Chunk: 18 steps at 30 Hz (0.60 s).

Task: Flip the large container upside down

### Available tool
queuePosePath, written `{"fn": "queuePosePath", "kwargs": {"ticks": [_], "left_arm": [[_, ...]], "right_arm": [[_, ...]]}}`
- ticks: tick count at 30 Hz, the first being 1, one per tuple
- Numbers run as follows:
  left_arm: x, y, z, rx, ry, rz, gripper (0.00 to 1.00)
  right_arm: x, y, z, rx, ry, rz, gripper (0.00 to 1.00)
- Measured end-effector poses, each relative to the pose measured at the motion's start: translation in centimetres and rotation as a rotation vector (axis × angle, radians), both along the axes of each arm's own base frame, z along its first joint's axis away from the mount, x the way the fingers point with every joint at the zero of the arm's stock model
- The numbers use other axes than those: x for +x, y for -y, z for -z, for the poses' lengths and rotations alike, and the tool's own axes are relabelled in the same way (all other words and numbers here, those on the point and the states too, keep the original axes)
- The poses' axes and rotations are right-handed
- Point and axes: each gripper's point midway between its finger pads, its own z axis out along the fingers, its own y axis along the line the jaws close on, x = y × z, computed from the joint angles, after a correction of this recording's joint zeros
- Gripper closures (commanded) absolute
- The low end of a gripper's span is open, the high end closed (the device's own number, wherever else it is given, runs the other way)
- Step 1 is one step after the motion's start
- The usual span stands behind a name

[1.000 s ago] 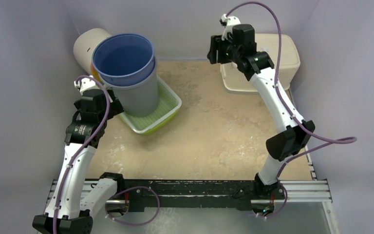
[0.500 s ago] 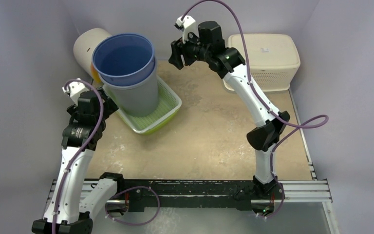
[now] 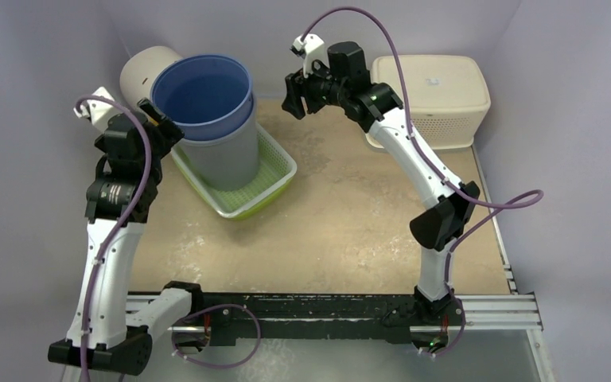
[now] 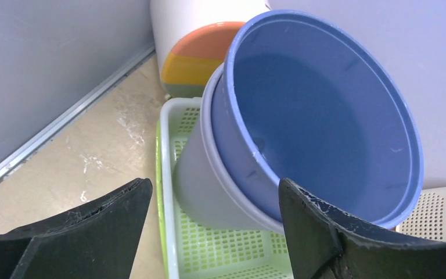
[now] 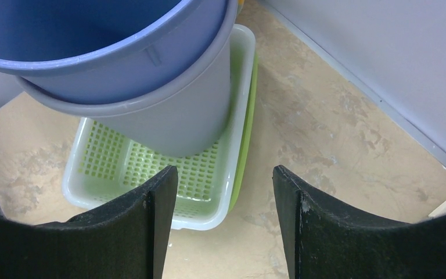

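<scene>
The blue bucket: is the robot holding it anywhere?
No, nothing is held. The left end effector and the right end effector are both open, near the blue bucket but not touching it.

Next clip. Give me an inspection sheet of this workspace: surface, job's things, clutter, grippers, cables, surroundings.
Surface: beige table, scuffed with pale marks; no spill seen.
Job's things: blue bucket nested in grey bucket, mouths up, standing in green basket; not yet turned over.
Clutter: white cylinder lying behind the buckets; cream lidded crate at back right.
Grippers: left gripper open, empty; right gripper open, empty; neither touches the buckets.
Cables: purple cables loop along both arms; no snag seen.
Surroundings: plain lilac walls.
</scene>
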Motion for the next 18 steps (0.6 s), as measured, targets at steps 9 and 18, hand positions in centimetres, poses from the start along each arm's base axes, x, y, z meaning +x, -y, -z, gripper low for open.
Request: {"fn": "queuePosePath", "kwargs": {"ticks": [9,18], "left_arm": [[4.0,0.8,2.6,-0.042,-0.081,-0.005,0.25],[5.9,0.6,2.1,-0.085,-0.037,-0.025,0.32]], "right_arm": [[-0.1,0.1,1.8,-0.026,-0.032,-0.001,0.37],[-0.2,0.3,2.9,-0.047,-0.048,-0.001,0.37]]}}
